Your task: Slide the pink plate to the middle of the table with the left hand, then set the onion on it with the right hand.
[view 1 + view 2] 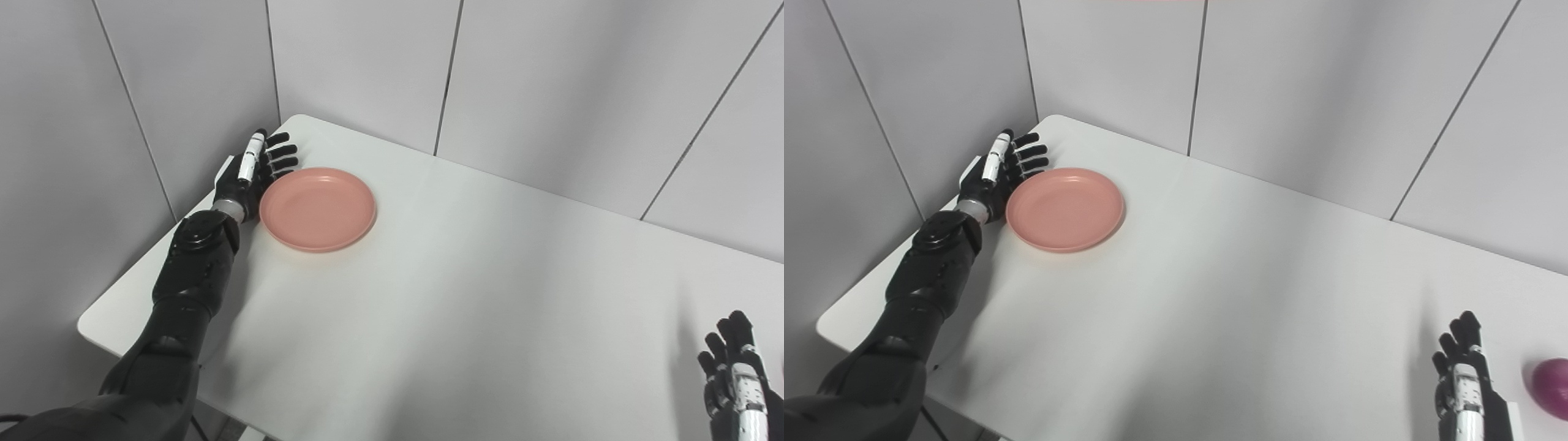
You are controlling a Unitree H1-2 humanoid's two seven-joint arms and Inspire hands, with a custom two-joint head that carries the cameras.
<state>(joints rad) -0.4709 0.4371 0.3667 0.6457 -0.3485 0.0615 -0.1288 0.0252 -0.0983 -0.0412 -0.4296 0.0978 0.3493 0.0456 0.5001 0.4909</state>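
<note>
A pink plate (317,208) lies flat on the white table (465,288) near its far left corner. My left hand (252,171) rests open against the plate's left rim, fingers stretched toward the wall. A purple onion (1551,379) sits at the table's right edge, seen only in the right eye view. My right hand (1461,373) stands open just left of the onion, fingers up, not touching it.
Grey panelled walls (367,61) close in the table at the back and left. The table's left front corner (92,324) lies beside my left forearm.
</note>
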